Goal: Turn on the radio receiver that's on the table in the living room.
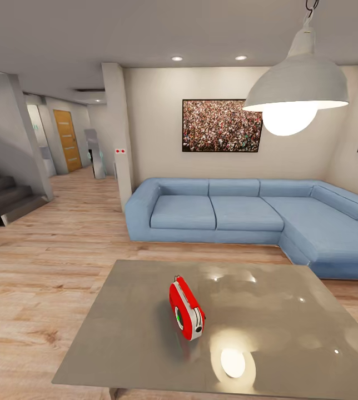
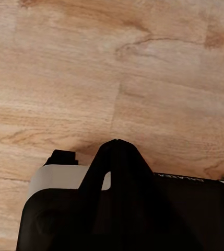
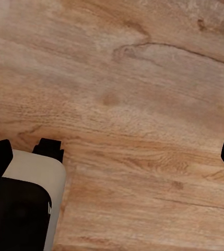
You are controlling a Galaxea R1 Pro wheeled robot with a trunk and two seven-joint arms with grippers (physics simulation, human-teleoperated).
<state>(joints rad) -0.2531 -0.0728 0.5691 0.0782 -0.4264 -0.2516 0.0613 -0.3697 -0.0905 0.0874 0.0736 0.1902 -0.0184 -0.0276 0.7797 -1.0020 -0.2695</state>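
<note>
The radio receiver (image 1: 186, 309) is seen in the head view standing upright on its narrow edge near the middle of the glossy grey worktop (image 1: 290, 333), slightly toward 10 o'clock of centre. Its long axis is laid from about 11 o'clock to 5 o'clock, and its red face with the round green-centred dial is turned toward 7 or 8 o'clock; the thin handle is carried along its top edge. A blue sectional sofa (image 1: 240, 214) is placed beyond the worktop at 12 o'clock, with a framed crowd picture (image 1: 222, 125) on the wall above it and a grey pendant lamp (image 1: 301, 83) hung at 1 o'clock. No arm is shown in the head view. The left pincer (image 2: 117, 151) is seen clenched, its dark fingertips met over the wood floor (image 2: 112, 68). The right pincer (image 3: 112, 151) is seen released, its fingers spread wide over the planks.
</note>
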